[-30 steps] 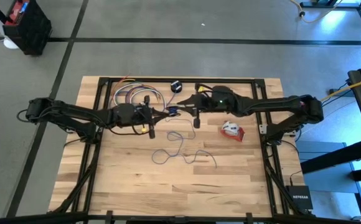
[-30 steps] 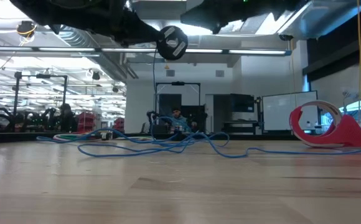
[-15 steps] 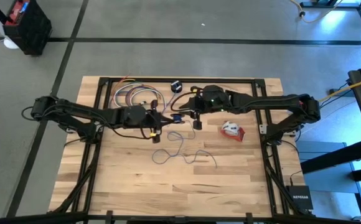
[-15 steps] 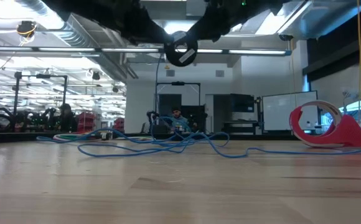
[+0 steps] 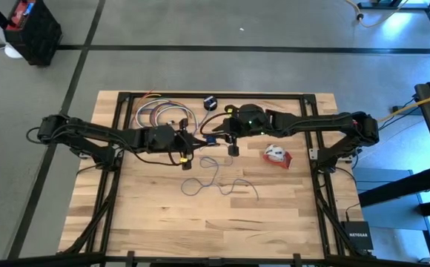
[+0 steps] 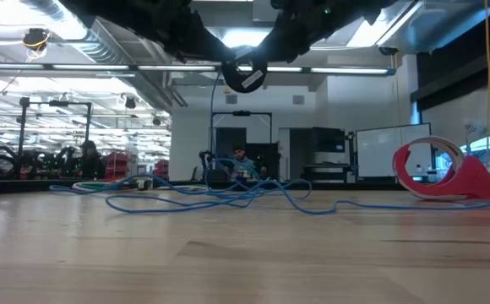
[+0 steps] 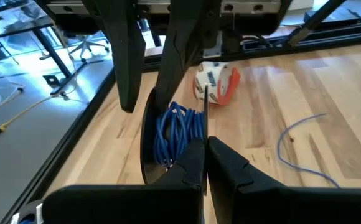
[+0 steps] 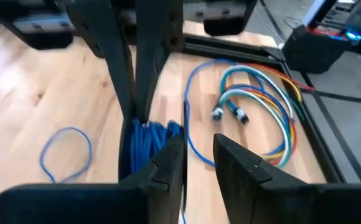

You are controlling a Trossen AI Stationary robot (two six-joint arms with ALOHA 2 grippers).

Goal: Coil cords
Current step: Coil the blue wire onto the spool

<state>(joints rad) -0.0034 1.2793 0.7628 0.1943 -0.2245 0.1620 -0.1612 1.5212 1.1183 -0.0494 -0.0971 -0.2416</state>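
High view: both grippers meet mid-table over the blue cord; red tape holder nearby. Left gripper pinched on the coiled cord; right gripper slightly parted. Wrist view reveals colourful cables.

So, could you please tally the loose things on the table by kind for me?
Blue cord: 1
Multicoloured cable bundle: 1
Small black round piece: 1
Red-and-white item: 1
Total: 4
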